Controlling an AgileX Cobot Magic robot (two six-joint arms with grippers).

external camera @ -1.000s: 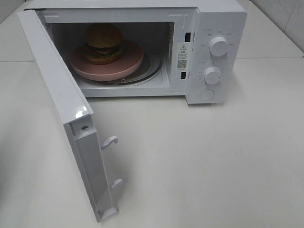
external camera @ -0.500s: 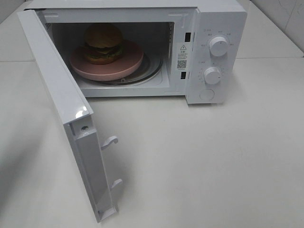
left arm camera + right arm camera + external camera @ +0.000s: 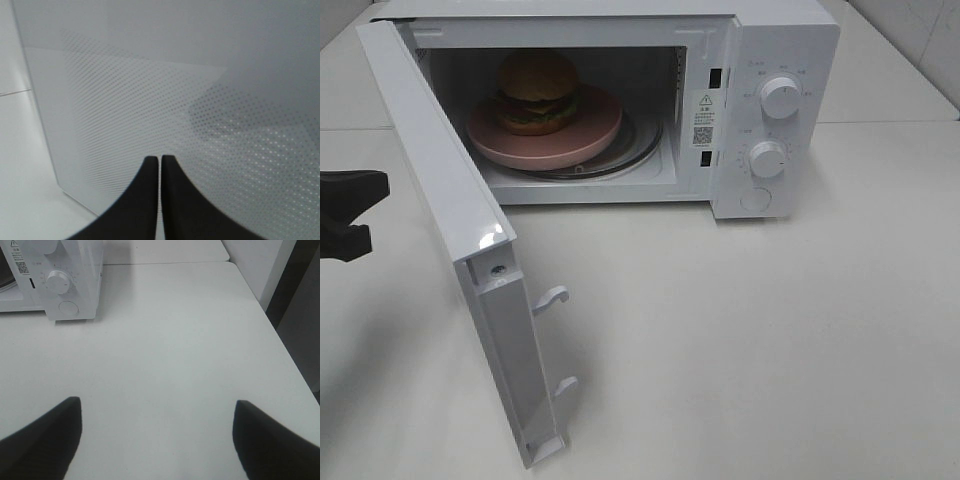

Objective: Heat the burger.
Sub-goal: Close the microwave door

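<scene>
Coming up to the microwave door
My left pincer, shut and empty, is just arriving outside it; the burger is sitting on its plate inside, ready for closing. My right pincer is hanging open, empty.

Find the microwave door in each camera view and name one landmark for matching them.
Exterior high: the door stands wide open on the left.
Left wrist: its dotted panel fills the picture beyond the shut left claw.
Right wrist: not in it.
Shared landmark: the lower dial, in exterior high and right wrist.
</scene>
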